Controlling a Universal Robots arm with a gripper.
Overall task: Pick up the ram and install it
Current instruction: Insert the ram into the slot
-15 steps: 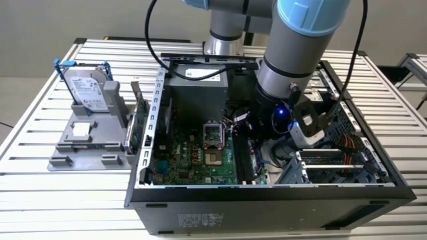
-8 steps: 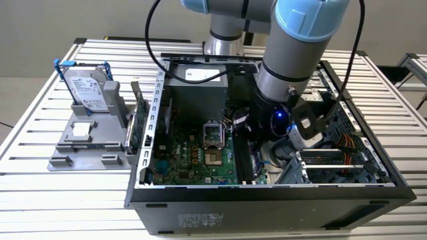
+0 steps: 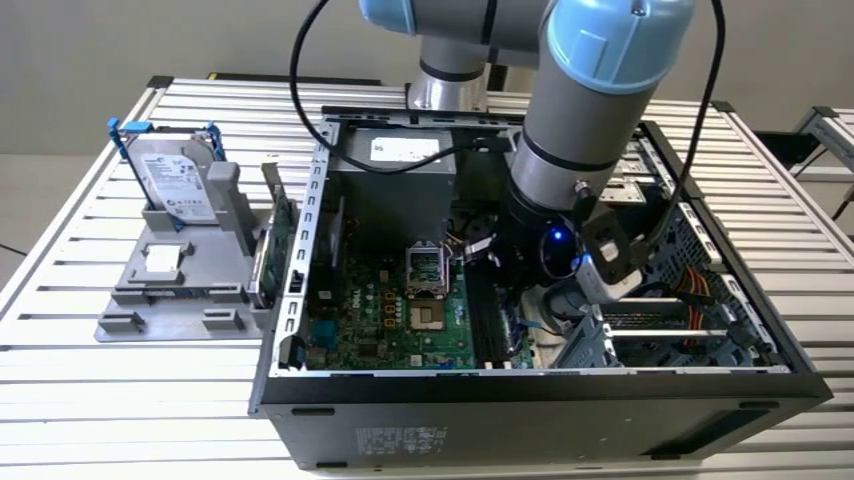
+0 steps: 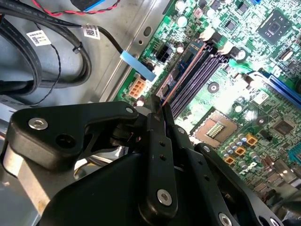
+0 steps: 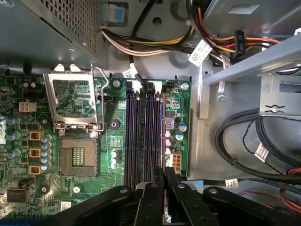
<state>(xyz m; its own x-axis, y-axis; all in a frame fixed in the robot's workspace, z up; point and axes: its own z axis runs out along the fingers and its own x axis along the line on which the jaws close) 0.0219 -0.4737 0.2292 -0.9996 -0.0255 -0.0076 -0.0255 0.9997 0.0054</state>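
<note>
Slatted table (image 3: 80,370), pincer (image 5: 164,172) gripping ram (image 4: 181,75) over slots (image 5: 143,136)

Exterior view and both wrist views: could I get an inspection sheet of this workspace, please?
Surface: slatted metal table, carrying an open computer case.
Job's things: the ram, seen edge-on, in line with the outermost of the black slots on the motherboard; whether it is seated cannot be told.
Clutter: hard drive upright in a grey stand; green card beside the case.
Grippers: the pincer is shut on the ram, inside the case.
Cables: coloured bundle and black cables in the case, apart from the slots.
Surroundings: another metal frame at the exterior view's right.
</note>
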